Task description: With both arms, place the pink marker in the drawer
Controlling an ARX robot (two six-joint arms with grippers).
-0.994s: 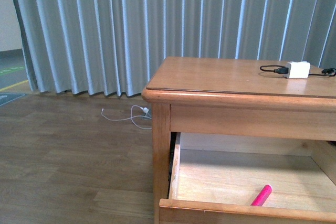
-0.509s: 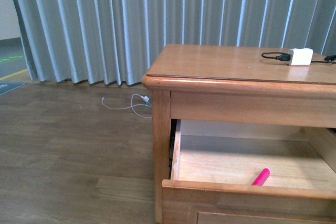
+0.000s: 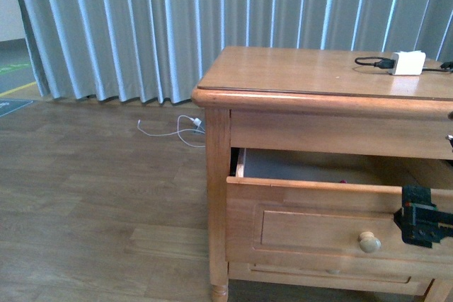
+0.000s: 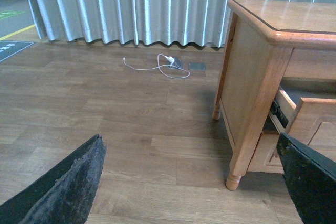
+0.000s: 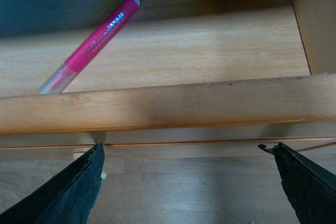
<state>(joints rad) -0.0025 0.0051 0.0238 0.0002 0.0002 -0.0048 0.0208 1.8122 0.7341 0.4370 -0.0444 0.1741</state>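
Observation:
The pink marker (image 5: 92, 45) lies flat on the floor of the open drawer (image 5: 157, 109), seen in the right wrist view. My right gripper (image 5: 191, 192) is open and empty. It hangs just outside the drawer's front wall, above the wood floor, apart from the marker. In the front view the drawer (image 3: 311, 228) stands pulled out, with its pale knob (image 3: 369, 242) showing. The marker is hidden behind the drawer front there. The right gripper (image 3: 421, 224) shows as a black block next to the knob. My left gripper (image 4: 186, 187) is open and empty over the floor, left of the cabinet.
The wooden cabinet (image 3: 283, 76) carries a white charger block (image 3: 408, 63) with a black cable on top. A white cable (image 3: 177, 129) lies on the floor by the grey curtain (image 3: 141, 26). The cabinet's front leg (image 4: 233, 182) stands near the left gripper.
The front view has dropped lower. The drawer's panel front and knob now show, the marker has gone out of sight behind it, and the right gripper has come into view.

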